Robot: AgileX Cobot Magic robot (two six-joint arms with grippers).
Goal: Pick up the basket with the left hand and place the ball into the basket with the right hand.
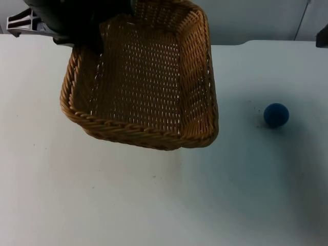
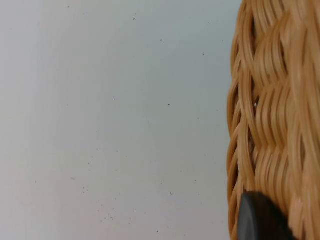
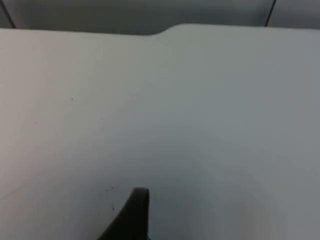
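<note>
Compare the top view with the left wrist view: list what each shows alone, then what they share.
Top view alone: the blue ball lying on the table, apart from the basket, and the basket's open inside and full rim, tilted. Left wrist view alone: the left tool's black fingertip against the basket's woven wall. Shared: the wicker basket and the white table.

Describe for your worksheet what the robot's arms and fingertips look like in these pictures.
The left arm is a bulky black body with a light grey bracket beside it. The left gripper's fingertip is black and rounded. The right gripper's fingertip is black and tapered.
</note>
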